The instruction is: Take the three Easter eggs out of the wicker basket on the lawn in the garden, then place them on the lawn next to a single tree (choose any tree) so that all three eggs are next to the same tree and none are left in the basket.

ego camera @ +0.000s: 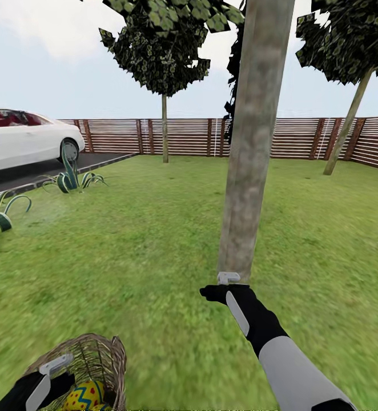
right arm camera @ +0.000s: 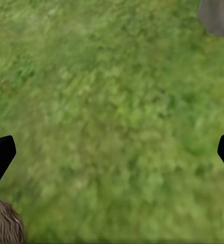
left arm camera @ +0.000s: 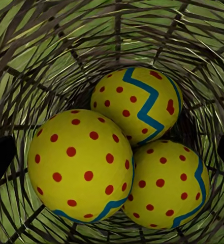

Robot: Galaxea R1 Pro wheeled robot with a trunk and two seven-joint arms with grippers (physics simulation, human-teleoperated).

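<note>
left gripper (left arm camera: pixel 112 152): spread wide over the basket (ego camera: pixel 100 357), gripping nothing | eggs (left arm camera: pixel 81 168): all three touching at the basket bottom | right gripper (right arm camera: pixel 112 152): fingers apart, empty, above grass (ego camera: pixel 155 240) probably just beside the tree trunk (ego camera: pixel 252 148)

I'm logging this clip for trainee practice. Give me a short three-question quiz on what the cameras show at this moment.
1. How many yellow red-dotted Easter eggs lie in the brown open-weave wicker basket?
2. True or false: the right gripper is holding an egg.
3. Which gripper is over the basket: A) left gripper B) right gripper C) both?

Key:
1. Three, clustered at the bottom in the left wrist view.
2. False: its jaws are apart over bare green lawn, near the thick grey-brown tree trunk.
3. A.
</note>
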